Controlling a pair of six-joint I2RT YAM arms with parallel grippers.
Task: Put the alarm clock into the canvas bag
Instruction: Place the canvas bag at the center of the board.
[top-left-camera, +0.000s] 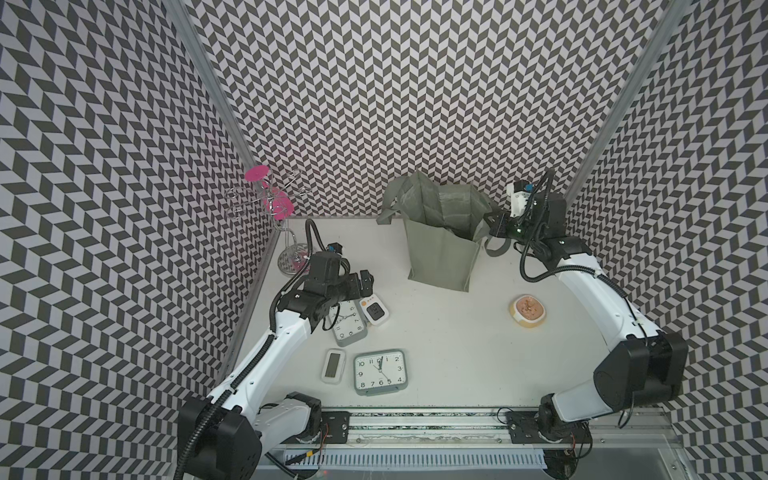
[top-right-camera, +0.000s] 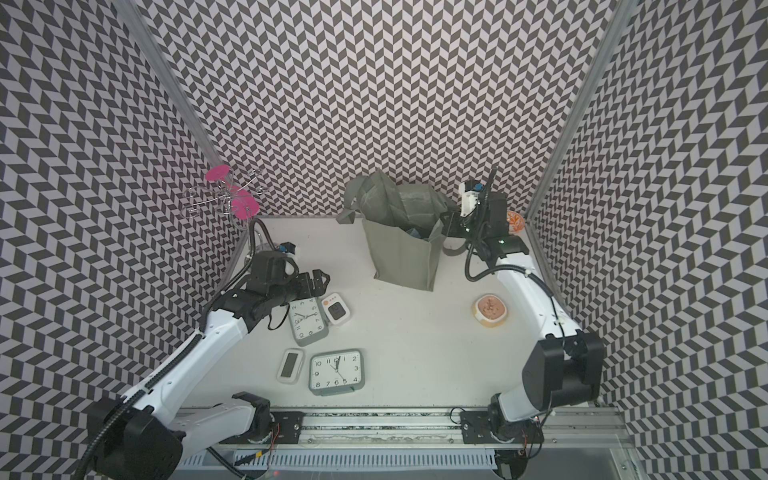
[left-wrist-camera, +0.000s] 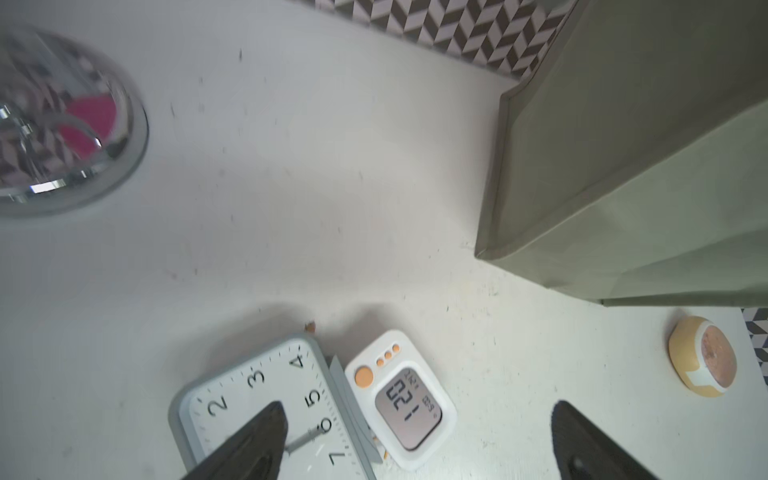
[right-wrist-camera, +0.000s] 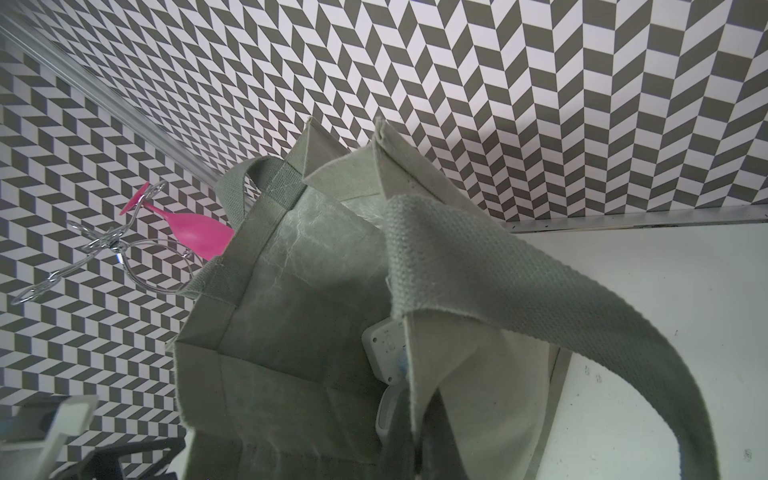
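Left wrist view has my left gripper (left-wrist-camera: 417, 409) with jaws spread wide and holding nothing. One finger hangs over the face of the grey clock (left-wrist-camera: 245, 386) and the other hangs past the digital clock (left-wrist-camera: 409, 415), so both fall in my span. They lie on the table (left-wrist-camera: 332, 187), seemingly touching. Closing here would, I judge, shove them together. Better to shift sideways until only one clock's edges sit between my fingers, then drop low and squeeze. My right gripper (top-left-camera: 489, 226) is closed, apparently pinching the rim of the bag (top-left-camera: 440, 257) so its mouth gapes; a white thing (right-wrist-camera: 384, 353) lies inside. Between the clocks and the bag the table is bare, a free lane. A chrome stand (top-left-camera: 286, 259) sits close behind my left wrist. A dial clock (top-left-camera: 380, 372) and a slim clock (top-left-camera: 333, 365) lie nearer my base, and a bowl (top-left-camera: 527, 311) rests well off to the right.
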